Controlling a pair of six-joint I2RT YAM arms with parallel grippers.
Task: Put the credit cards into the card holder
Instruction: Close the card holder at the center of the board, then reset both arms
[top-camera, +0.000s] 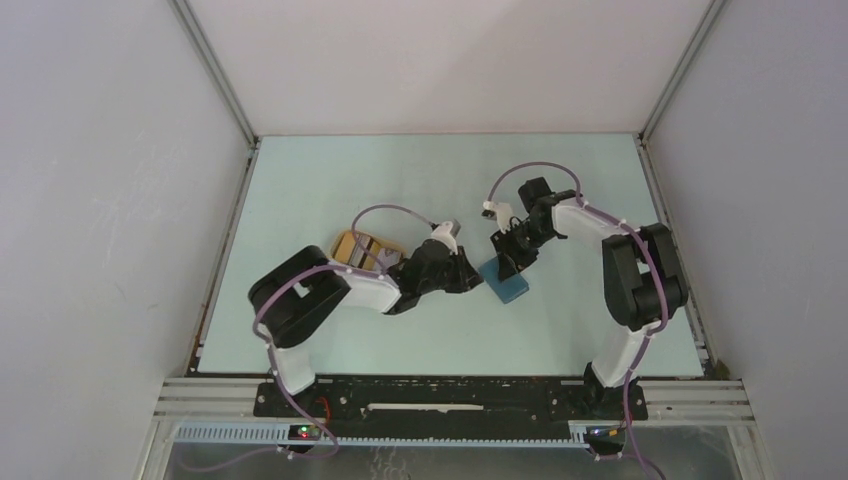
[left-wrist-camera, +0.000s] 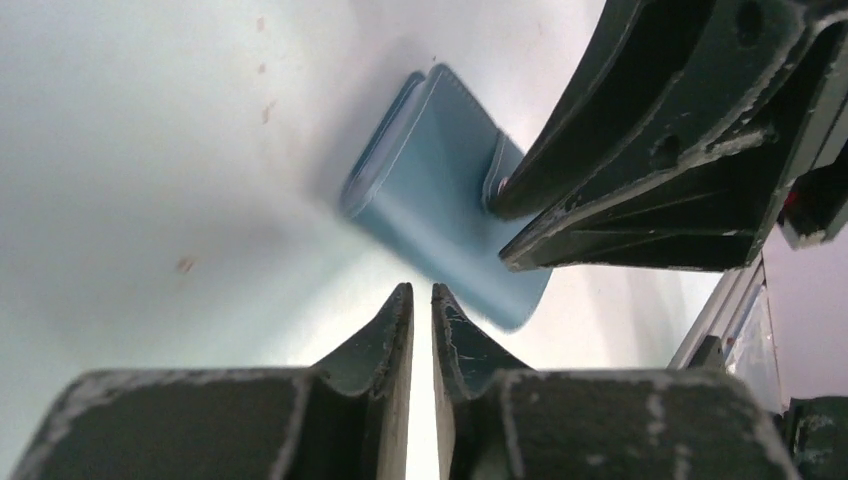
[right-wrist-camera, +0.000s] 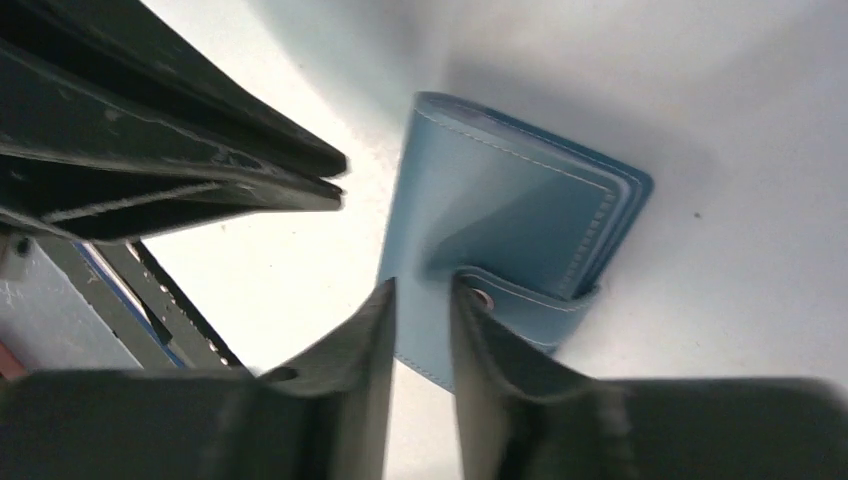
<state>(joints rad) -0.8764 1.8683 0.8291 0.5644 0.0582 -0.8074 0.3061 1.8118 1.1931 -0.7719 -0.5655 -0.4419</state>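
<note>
Card holder (right-wrist-camera: 500, 200) lies folded flat, snap tab (right-wrist-camera: 520, 305) toward the right pincer (right-wrist-camera: 422, 290).

Pale green table (top-camera: 400, 180), folded teal card holder (top-camera: 505, 283), tan tray (top-camera: 352, 243)

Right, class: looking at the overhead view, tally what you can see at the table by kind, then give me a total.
Card holder: 1
Tan tray: 1
Robot arms: 2 (left arm, right arm)
Total: 4
</note>
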